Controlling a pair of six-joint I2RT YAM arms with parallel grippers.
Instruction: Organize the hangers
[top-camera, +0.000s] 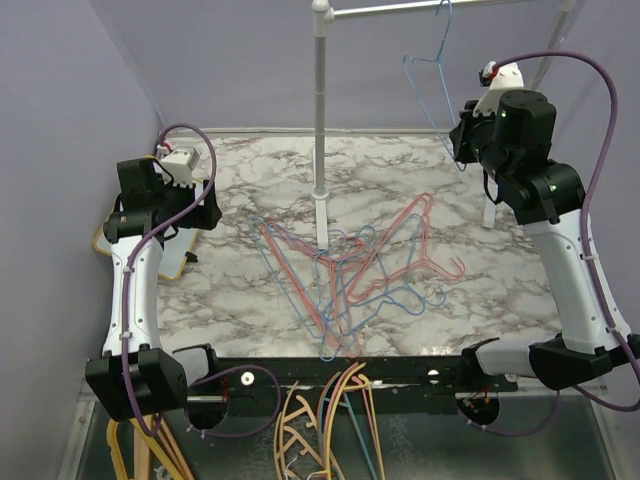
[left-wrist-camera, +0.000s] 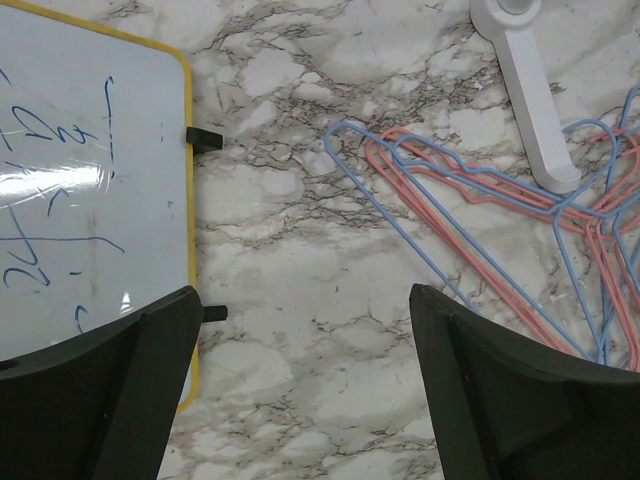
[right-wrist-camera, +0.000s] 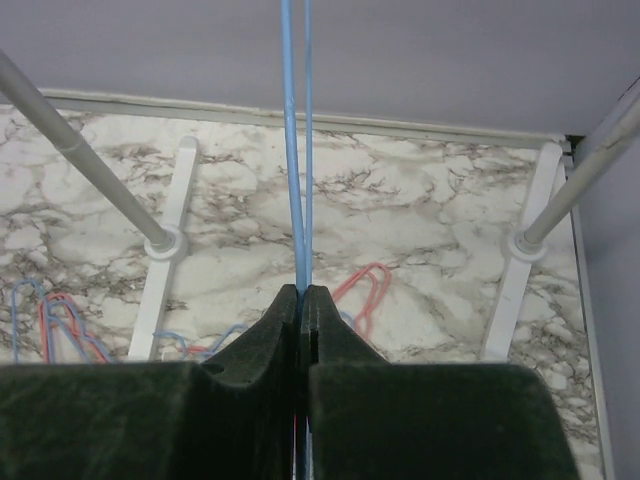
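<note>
Blue hanger (top-camera: 428, 88), hook at rail (top-camera: 390, 9), clamped in raised right gripper (right-wrist-camera: 302, 296) over far right corner, left gripper (left-wrist-camera: 305, 298) apart, facing down near left edge.

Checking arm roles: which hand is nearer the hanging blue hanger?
Right. The right hand is shut on the blue hanger; the left hand is open, far off by the whiteboard.

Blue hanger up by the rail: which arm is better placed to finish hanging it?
Right. The right gripper is shut on the blue hanger, held up beside the rail. The left gripper is open and empty, well above the table by the whiteboard.
</note>
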